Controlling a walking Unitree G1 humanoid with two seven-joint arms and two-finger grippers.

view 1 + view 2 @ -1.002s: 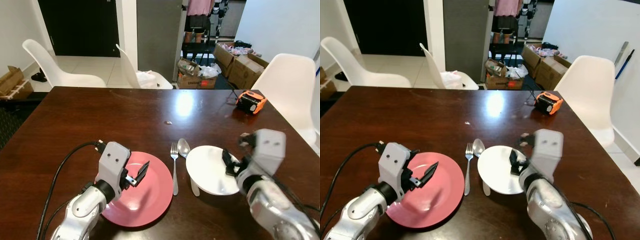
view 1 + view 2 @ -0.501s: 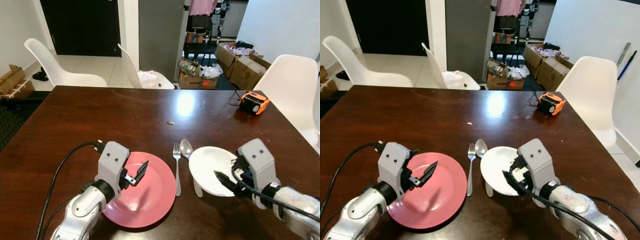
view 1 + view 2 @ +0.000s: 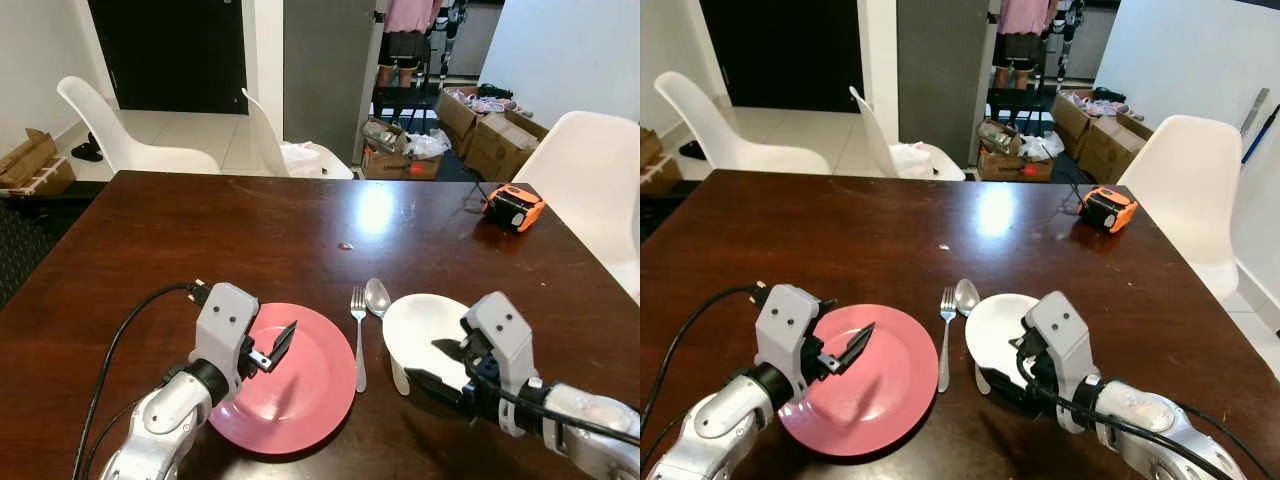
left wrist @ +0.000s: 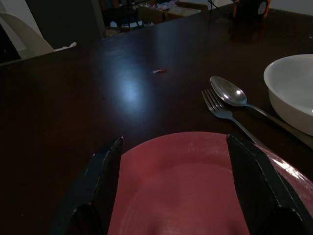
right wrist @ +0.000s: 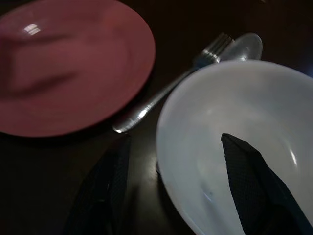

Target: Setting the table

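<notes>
While the right gripper (image 5: 171, 196) is spread across the near rim of the white bowl (image 3: 425, 325), one finger inside, a rigid, slick, breakable rim is to be pinched firmly. Left gripper (image 3: 278, 345) is held open above the red plate (image 3: 300, 400). Beyond, fork (image 3: 359, 330) and spoon (image 3: 378, 296) are laid between plate and bowl.

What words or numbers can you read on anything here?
None can be read.
Orange and black device on the table: any label is too small to read.
Cardboard boxes on the floor behind: any print is too blurred to read.
Pink plate, white bowl, fork, spoon: no writing.
</notes>
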